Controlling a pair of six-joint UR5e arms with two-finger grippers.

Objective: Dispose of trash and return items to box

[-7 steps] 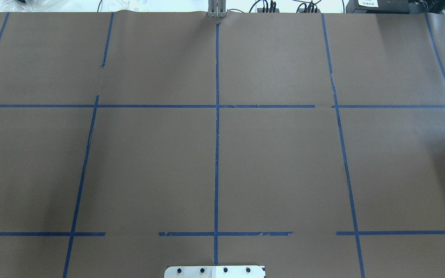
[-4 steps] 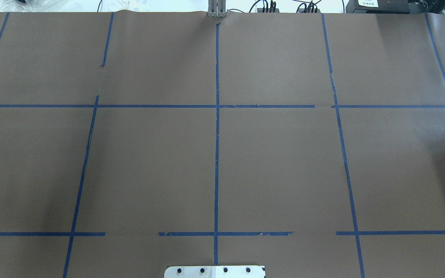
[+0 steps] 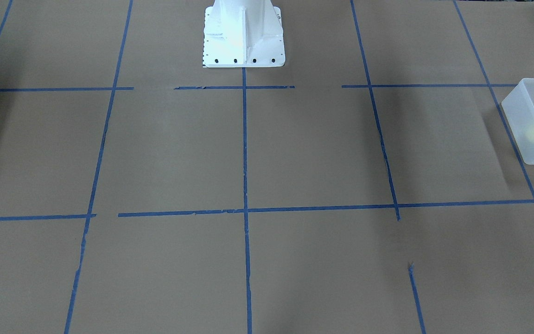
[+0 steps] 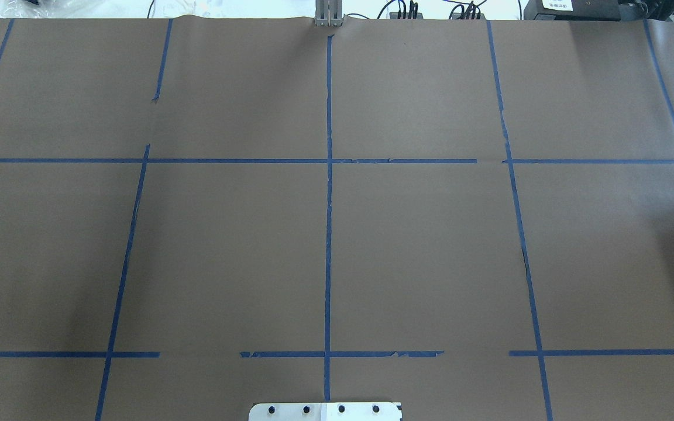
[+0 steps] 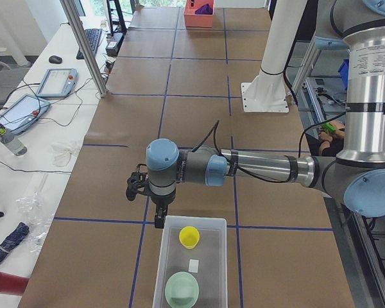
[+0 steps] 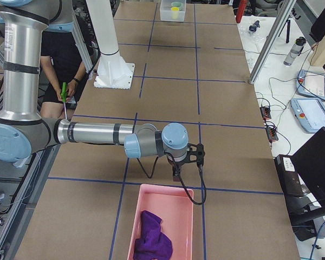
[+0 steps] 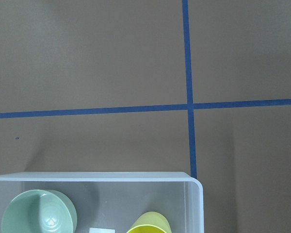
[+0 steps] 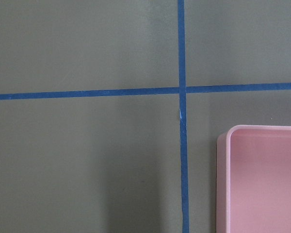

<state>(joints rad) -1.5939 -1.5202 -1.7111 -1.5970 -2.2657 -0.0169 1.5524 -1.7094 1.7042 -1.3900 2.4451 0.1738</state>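
Box (image 5: 194,219) at robot's left table end; pink bin (image 6: 131,227) with purple cloth (image 6: 151,239) at right end; bowl (image 5: 182,290) and cup (image 5: 189,237) both inside box; return step looks done. Left gripper (image 5: 158,222) hangs beside box rim, right gripper (image 6: 176,174) beside pink bin; can't tell if either is spread or pressed together. Next: probably retract, check for leftover trash.

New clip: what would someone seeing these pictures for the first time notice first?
A yellow cup and a green bowl sit inside a frosted white bin at the end of the table on the robot's left, with the left gripper hanging close to its rim. At the opposite end, a purple cloth lies in a pink bin, the right gripper close by.
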